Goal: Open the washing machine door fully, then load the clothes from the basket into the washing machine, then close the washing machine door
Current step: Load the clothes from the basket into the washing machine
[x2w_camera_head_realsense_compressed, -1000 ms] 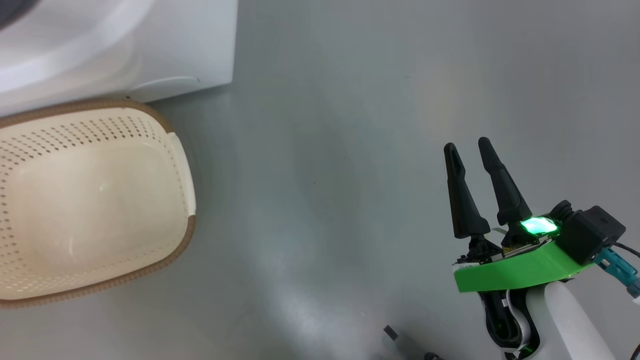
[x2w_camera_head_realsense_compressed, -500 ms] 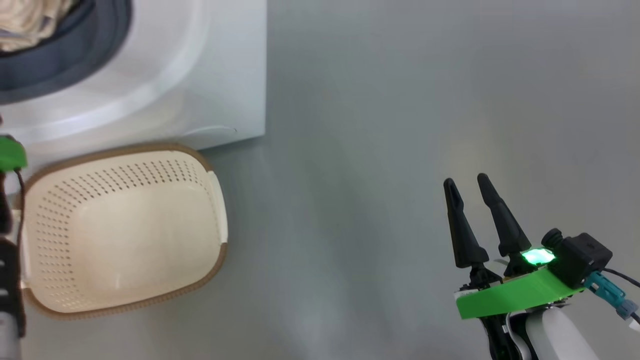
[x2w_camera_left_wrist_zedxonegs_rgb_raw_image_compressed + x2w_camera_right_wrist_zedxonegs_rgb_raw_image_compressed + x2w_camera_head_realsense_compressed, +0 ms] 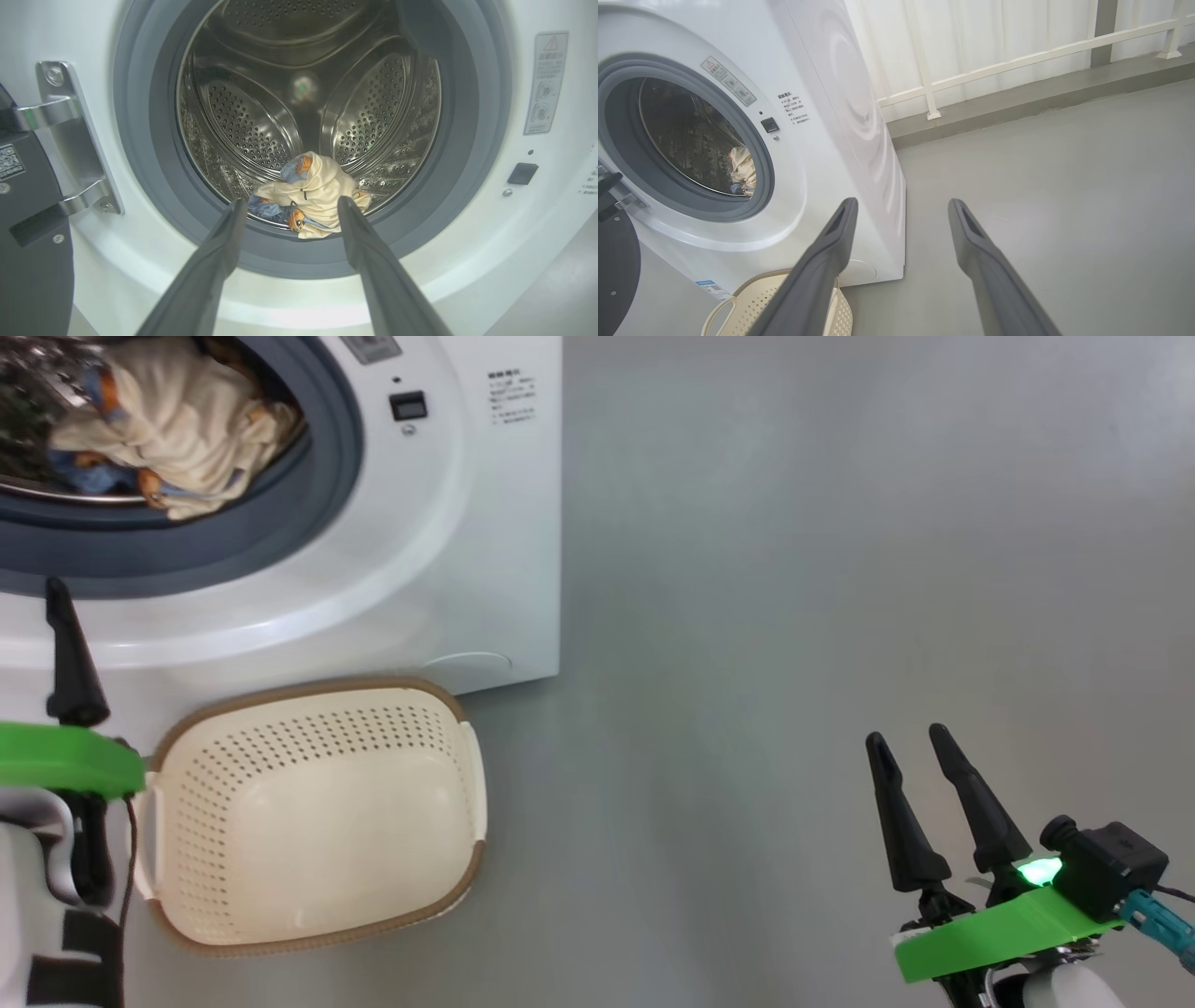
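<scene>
Grey floor (image 3: 794, 569) is seen under everything. White washing machine (image 3: 485, 523) is stood on it at the robot's left, front turned to the robot. Dark washing machine door (image 3: 32, 261) is swung open on a steel hinge (image 3: 70, 140), left of the opening in the left wrist view; only part of its inner side is seen. Grey-blue gasket (image 3: 467, 140) and perforated steel drum (image 3: 261, 116) are exposed. Cream basket (image 3: 308, 747) is set upright on the floor, just in front of the washer's lower front. All visible clothes (image 3: 313, 196) are piled low in the drum, just behind the gasket lip: cream garment on top, blue-and-orange print under it. Fingers of the left tool (image 3: 290, 204) are spread wide, nothing gripped, pointed at the drum opening from outside. Fingers of the right tool (image 3: 906, 737) are spread wide too, nothing gripped, over the floor well right of the washer.
</scene>
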